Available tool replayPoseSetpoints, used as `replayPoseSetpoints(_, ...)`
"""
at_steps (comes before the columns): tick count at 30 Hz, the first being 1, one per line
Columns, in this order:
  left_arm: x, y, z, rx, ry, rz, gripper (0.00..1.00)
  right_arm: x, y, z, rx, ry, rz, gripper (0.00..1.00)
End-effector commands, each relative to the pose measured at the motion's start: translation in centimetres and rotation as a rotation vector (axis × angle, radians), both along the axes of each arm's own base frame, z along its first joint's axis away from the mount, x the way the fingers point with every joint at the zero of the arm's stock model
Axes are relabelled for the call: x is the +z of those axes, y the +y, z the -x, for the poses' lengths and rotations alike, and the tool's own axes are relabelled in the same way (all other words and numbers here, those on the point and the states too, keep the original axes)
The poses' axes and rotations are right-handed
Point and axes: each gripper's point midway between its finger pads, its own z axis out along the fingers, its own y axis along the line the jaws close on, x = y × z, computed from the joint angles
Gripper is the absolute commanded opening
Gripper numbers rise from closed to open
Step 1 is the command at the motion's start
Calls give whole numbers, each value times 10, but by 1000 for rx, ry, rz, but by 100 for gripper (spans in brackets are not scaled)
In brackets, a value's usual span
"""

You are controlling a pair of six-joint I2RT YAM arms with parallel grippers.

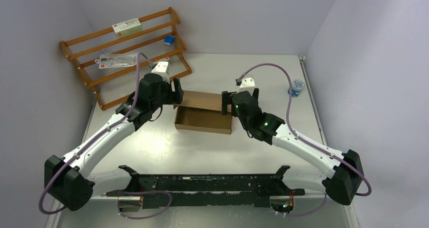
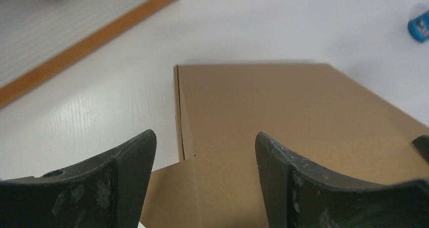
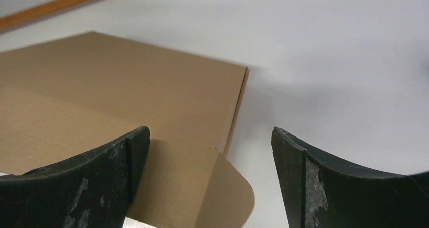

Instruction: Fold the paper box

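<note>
**Top external: both arms stood at the ends of the paper box**

Top external showed the paper box (image 1: 202, 118) as a shallow brown open tray near the middle of the white table (image 1: 202, 157), its back panel raised. The left gripper (image 1: 177, 92) stood at the box's left end and the right gripper (image 1: 226, 100) at its right end. In the left wrist view the left gripper's jaws were spread wide, gripping nothing, with the box's left edge (image 2: 178, 111) below the gap. In the right wrist view the right gripper's jaws were likewise wide apart and empty above a rounded flap (image 3: 222, 187) at the right edge. A wooden rack (image 1: 126, 51) leaned at the far left, and a small blue-topped container (image 1: 297, 87) sat at the far right.
</note>
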Motion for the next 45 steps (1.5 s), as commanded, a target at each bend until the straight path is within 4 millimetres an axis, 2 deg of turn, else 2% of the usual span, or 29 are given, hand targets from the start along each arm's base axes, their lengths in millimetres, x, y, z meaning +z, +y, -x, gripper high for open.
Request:
replayPoseSetpoints(1, -30, -6, 17, -60, 68, 23, 74, -22, -6, 12, 24, 31, -16, 93)
replayPoseSetpoints(6, -73, -3, 34, -76, 166, 9, 64, -53, -11, 20, 21, 77, -5, 93)
replayPoseSetpoints(11, -106, -5, 47, -98, 247, 10, 49, -76, -15, 23, 0, 92, -14, 93)
replayPoseSetpoints(16, -126, -5, 52, -88, 292, 18, 47, -96, -12, 25, -1, 103, -55, 90)
replayPoseSetpoints(20, -140, 7, 54, -25, 305, -6, 48, -117, -15, 26, -24, 122, -52, 89)
replayPoseSetpoints(26, -155, 26, 59, 75, 295, -15, 50, -145, -22, 34, -54, 168, -61, 83)
replayPoseSetpoints(30, -164, 28, 60, 88, 303, -13, 50, -159, -25, 40, -57, 192, -71, 80)
replayPoseSetpoints(32, -165, 26, 59, 82, 304, -6, 50, -160, -26, 39, -58, 193, -61, 79)
replayPoseSetpoints(37, -160, 23, 55, 78, 288, 0, 53, -147, -30, 32, -64, 147, -42, 79)
replayPoseSetpoints(40, -172, 25, 59, 97, 308, 16, 52, -155, -34, 32, -79, 176, -41, 78)
replayPoseSetpoints(45, -179, 23, 61, 101, 304, 51, 52, -165, -31, 36, -61, 215, -52, 77)
